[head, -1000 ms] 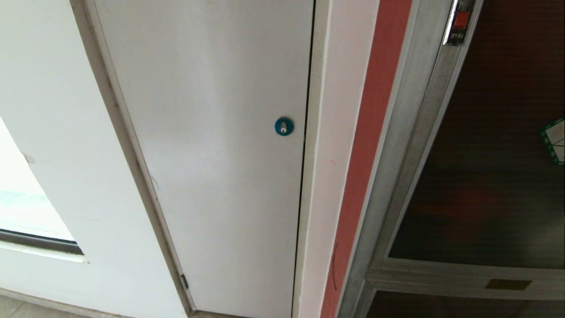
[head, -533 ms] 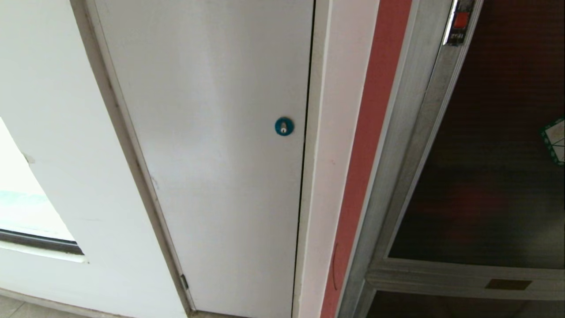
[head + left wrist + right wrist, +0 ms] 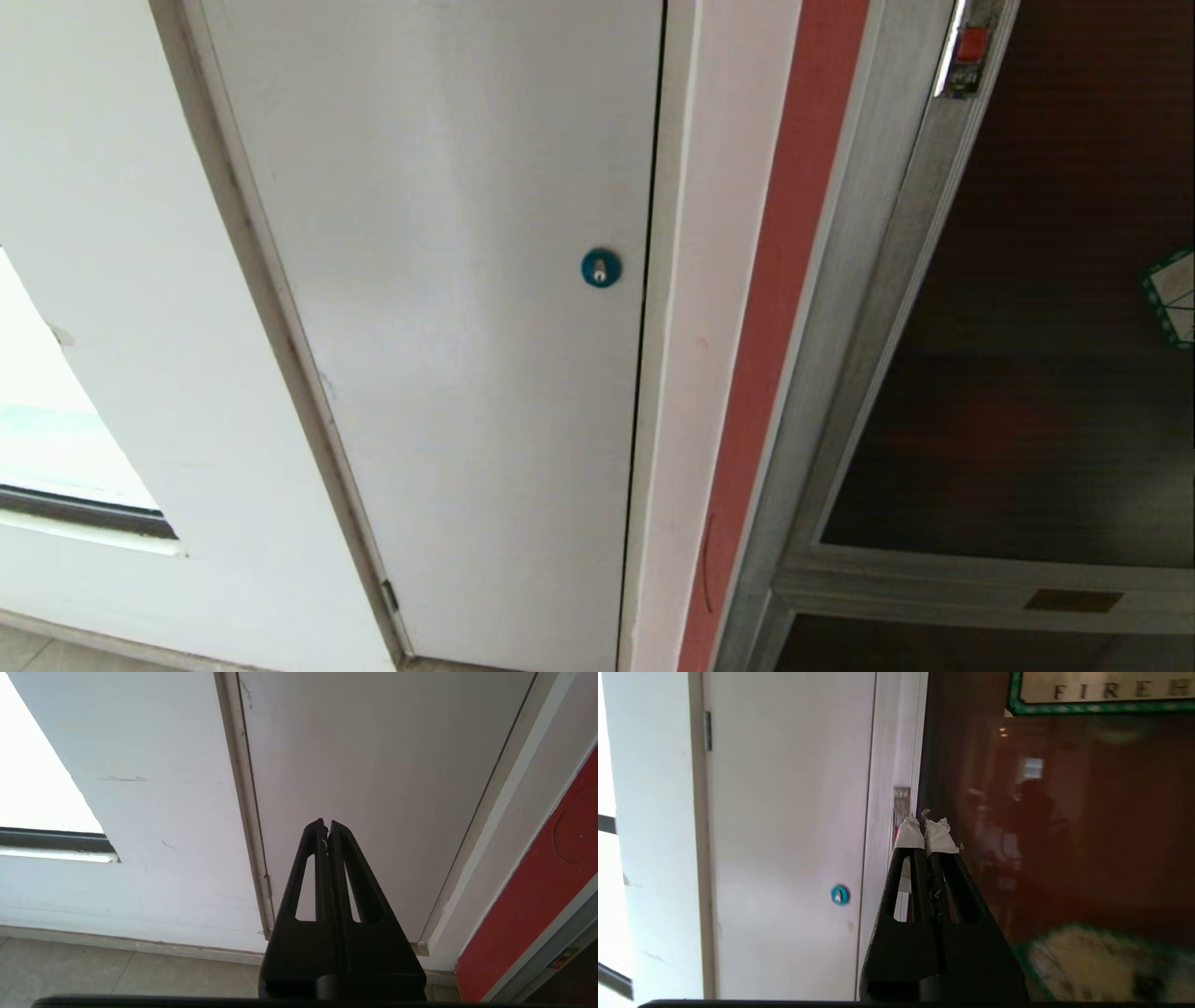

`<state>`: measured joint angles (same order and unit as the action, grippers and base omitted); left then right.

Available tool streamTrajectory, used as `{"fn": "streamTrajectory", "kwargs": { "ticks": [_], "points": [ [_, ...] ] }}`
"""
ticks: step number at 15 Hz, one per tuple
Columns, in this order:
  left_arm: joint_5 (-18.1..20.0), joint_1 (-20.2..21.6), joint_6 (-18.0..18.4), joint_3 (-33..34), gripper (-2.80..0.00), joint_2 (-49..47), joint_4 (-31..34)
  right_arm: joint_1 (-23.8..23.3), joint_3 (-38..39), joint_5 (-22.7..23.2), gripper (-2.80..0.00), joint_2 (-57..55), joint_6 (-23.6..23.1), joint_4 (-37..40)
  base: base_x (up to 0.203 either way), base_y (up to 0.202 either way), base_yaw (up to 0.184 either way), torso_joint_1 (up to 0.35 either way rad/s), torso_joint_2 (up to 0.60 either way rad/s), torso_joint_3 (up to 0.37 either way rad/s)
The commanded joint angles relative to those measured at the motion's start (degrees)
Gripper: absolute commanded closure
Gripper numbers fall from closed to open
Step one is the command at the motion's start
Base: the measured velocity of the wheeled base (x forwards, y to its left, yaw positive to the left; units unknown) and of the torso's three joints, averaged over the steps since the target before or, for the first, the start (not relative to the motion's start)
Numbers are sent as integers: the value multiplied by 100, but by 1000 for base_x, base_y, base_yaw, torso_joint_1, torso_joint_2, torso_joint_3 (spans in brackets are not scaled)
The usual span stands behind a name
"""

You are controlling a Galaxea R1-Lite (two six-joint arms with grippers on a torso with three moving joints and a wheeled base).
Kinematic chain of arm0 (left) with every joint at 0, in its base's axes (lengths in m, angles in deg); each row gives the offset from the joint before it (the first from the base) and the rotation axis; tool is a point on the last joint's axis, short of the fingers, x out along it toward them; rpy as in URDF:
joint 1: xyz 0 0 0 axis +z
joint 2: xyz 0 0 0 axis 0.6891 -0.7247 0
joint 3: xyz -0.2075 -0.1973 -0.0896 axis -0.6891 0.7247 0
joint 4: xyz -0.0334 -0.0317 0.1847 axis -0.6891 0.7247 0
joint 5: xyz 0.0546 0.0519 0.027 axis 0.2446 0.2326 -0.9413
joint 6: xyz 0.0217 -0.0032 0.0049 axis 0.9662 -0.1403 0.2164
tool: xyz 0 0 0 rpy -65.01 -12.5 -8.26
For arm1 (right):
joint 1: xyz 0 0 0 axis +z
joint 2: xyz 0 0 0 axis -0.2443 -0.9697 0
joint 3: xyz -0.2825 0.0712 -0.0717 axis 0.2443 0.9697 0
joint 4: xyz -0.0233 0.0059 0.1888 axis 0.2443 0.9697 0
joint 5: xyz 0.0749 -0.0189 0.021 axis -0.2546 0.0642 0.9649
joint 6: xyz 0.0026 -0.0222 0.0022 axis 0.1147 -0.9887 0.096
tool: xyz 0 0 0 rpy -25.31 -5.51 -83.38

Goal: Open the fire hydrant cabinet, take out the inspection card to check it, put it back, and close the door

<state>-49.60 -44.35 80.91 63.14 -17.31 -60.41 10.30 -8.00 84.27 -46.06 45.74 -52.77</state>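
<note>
Door (image 3: 1064, 826) of fire hydrant cabinet (image 3: 840, 308) sits flush; right gripper (image 3: 927, 826) and left gripper (image 3: 326, 823) both fully closed, empty.

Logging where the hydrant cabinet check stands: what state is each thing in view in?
door: closed, flush in its silver frame.
red latch tab: set in the frame, untouched.
white door: shut.
blue lock: no key in it.
right gripper: shut, empty, taped tips near the glass door's edge.
left gripper: shut, empty, facing the white door low down.
inspection card: partly visible on the glass door.
</note>
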Motion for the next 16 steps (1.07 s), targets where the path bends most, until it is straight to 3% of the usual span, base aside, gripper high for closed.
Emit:
{"fn": "streamTrajectory", "kwargs": {
  "ticks": [1,6,16],
  "points": [
    [0,0,2,1,0,-7,4,-72,125,20,0,646,3,195,0,0,0,0,0,0],
    [0,0,2,1,0,-6,3,517,698,-7,0,1372,5,794,0,0,0,0,0,0],
    [0,0,2,1,0,-4,-1,482,3139,-175,0,3172,-59,827,0,0,0,0,0,0]
  ]
}}
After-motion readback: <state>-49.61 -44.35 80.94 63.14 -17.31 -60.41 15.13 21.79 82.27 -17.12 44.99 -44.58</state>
